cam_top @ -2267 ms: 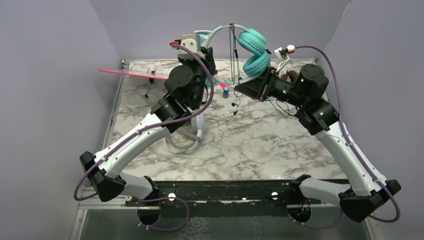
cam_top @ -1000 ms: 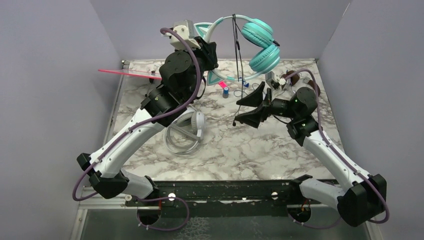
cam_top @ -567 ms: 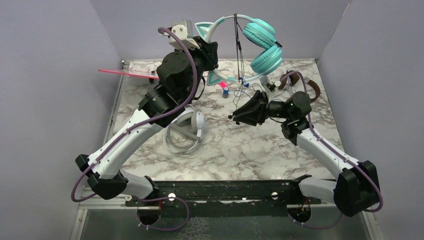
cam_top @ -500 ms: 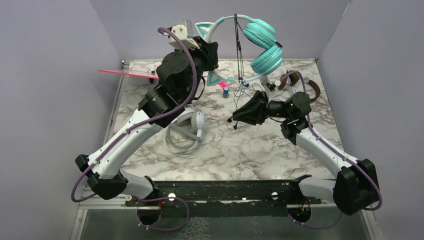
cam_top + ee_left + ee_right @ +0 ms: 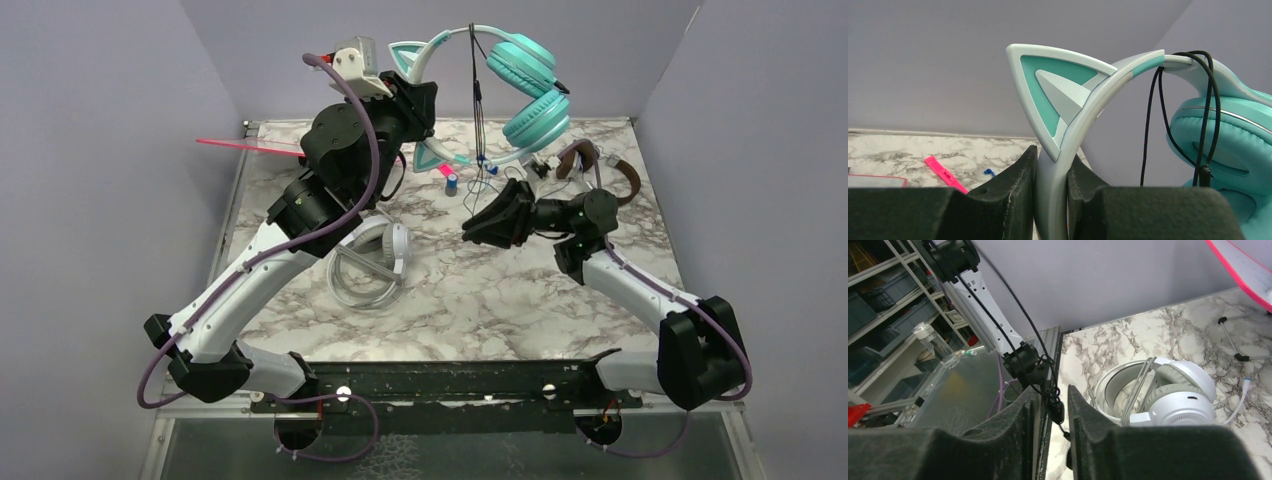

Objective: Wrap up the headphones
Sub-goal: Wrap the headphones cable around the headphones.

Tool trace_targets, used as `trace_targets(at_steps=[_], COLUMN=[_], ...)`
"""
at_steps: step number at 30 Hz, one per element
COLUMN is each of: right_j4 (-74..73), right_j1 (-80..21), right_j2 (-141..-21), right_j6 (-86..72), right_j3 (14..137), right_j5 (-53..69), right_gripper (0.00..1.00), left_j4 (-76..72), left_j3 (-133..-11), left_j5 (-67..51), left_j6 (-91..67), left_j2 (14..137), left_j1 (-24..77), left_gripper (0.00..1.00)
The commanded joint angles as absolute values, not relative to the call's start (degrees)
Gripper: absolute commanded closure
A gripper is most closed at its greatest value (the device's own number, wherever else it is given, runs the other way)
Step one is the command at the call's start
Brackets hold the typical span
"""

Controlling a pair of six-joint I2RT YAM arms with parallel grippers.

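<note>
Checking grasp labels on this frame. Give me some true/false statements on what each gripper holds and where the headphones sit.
1. The left gripper clamps the teal headphones by the headband. True.
2. The teal headphones rest on the table. False: they are held up above it.
3. The right gripper is open and empty. False: it is shut on the black cord.
4. The white headphones lie on the table. True.
</note>
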State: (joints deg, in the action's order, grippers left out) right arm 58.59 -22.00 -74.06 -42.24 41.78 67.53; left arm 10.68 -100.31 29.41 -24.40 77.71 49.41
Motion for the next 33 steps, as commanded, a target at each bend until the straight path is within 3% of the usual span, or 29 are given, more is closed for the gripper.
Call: trace_targets(at_steps=[1,3,6,11,18,23,29,33], right_j4=[66.31,66.79,67.3,61.81,50.81,34.58,-11.89,-25.54], right_j1=[-22.16,-22.17,-22.17,-21.52,-14.72,-14.58,-14.5,-14.59], right_j2=[-75.49,-76.09,-76.45,-76.18,-76.76,-77.1,-75.93,-75.05], right_j6=[-46.2,-46.61,-47.26,-44.32,-39.43,-36.01,-14.55,-12.08], right_j3=[41.35,41.31,40.64,41.6,45.9,52.32,64.99,68.57], right_j5=[69.48,69.56,68.39,67.51,75.57,79.79,79.49,79.38], right_gripper=[0.74,0.8,0.99,0.99,0.99,0.99,0.99,0.99], left_j4=[6.89,6.91,7.19,7.79,10.72,18.64,28.51,34.31], left_j3=[-103.29,-103.21,-102.87,-100.5,-93.25,-85.78,-76.18,-72.39], left_j5=[27.25,26.89,25.79,19.29,-7.52,-21.61,-28.21,-31.01], left_j6=[-27.05,-27.3,-27.65,-26.3,-23.51,-19.27,-7.29,0.35], left_j2=[74.93,74.73,74.31,71.65,64.1,60.4,54.24,55.23], left_j1=[49.48,49.48,49.5,49.48,49.48,49.48,49.49,49.51], left_gripper=[1.0,1.0,1.0,1.0,1.0,1.0,1.0,1.0])
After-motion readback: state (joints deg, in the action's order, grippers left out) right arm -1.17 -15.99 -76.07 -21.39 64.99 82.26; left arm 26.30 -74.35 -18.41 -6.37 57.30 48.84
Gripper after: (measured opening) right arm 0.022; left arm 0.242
